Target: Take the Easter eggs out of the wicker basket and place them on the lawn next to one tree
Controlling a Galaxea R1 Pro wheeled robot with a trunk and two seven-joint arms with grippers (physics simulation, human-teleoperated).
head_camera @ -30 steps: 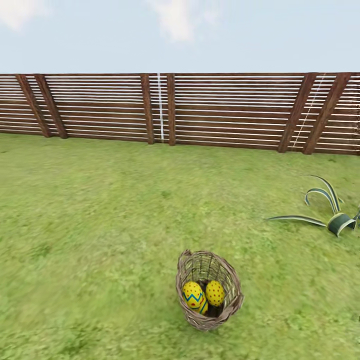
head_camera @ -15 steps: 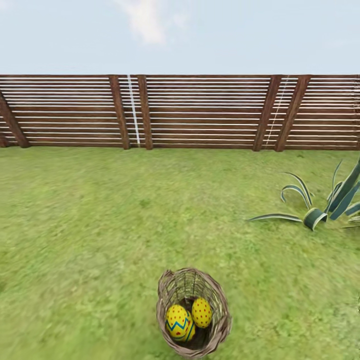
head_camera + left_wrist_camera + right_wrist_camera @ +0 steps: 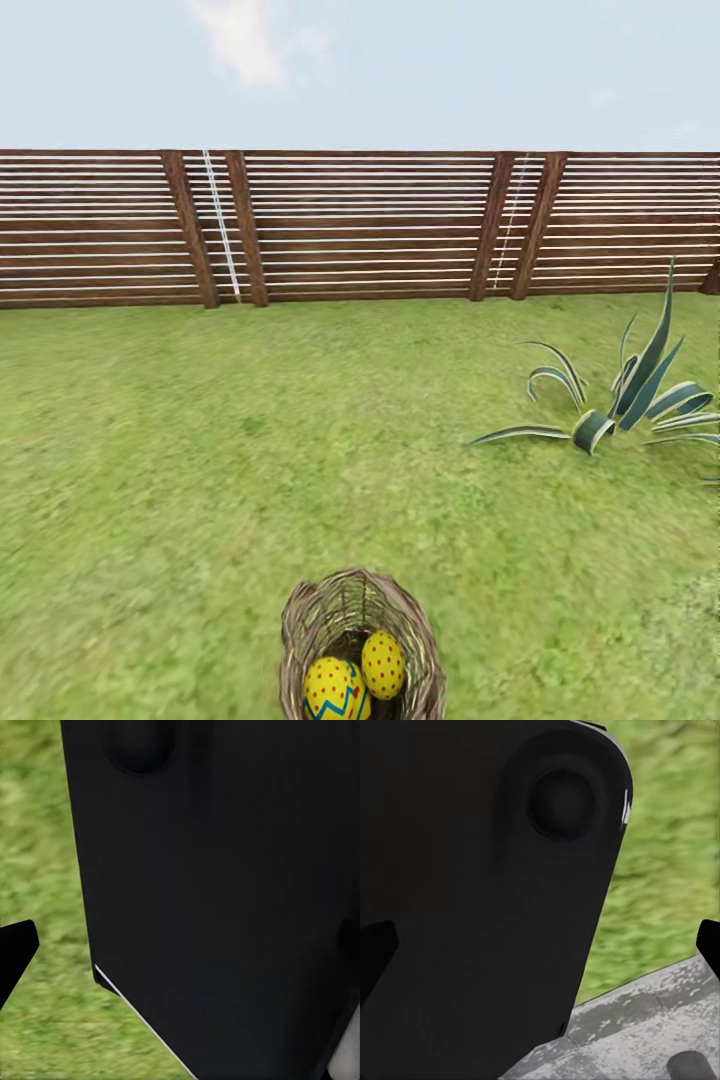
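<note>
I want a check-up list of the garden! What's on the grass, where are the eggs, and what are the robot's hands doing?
Surface: the lawn is mottled green grass, running flat up to the fence.
Job's things: the wicker basket stands on the grass at the lower edge of the head view. Two Easter eggs show inside it, touching; a third cannot be told.
Clutter: a spiky striped-leaf plant grows off to the right.
Grippers: dark robot parts block both wrist views; whether the jaws are open or shut cannot be told.
Cables: nothing seen.
Surroundings: a brown slatted wooden fence under a pale sky; a grey surface in the right wrist view.
</note>
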